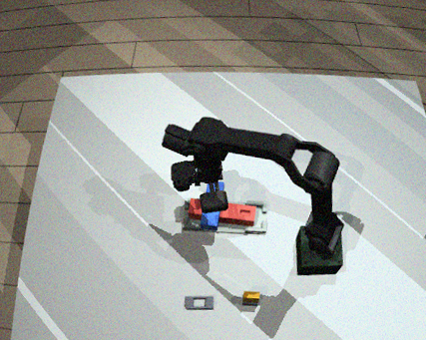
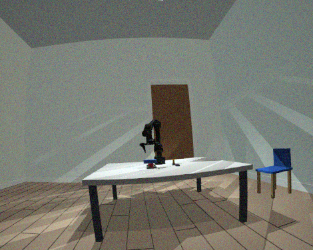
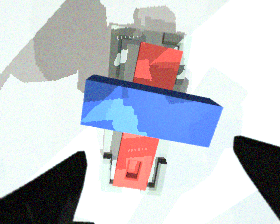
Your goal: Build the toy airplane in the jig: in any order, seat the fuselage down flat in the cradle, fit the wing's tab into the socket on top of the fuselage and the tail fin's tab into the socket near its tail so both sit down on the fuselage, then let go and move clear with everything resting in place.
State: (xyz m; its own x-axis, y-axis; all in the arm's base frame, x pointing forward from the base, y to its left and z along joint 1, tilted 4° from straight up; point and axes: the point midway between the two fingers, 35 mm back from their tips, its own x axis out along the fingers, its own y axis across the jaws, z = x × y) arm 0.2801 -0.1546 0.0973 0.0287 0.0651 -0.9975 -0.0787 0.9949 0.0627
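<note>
My gripper [image 3: 159, 150] is spread wide and holds nothing, hanging above the jig [image 1: 260, 225] near the middle of the table [image 1: 107, 124]. The fuselage [image 1: 237, 214] lies in the cradle with the wing [image 3: 150, 112] set across it; I judge it seated. The fin [image 1: 251, 297] lies well apart, toward the near edge, beside a grey plate [image 1: 199, 302]. The tail socket [image 3: 133, 169] is open. Risks: clipping the wing as I swing away would unseat it; a skewed grip on that small fin could jam its tab.
</note>
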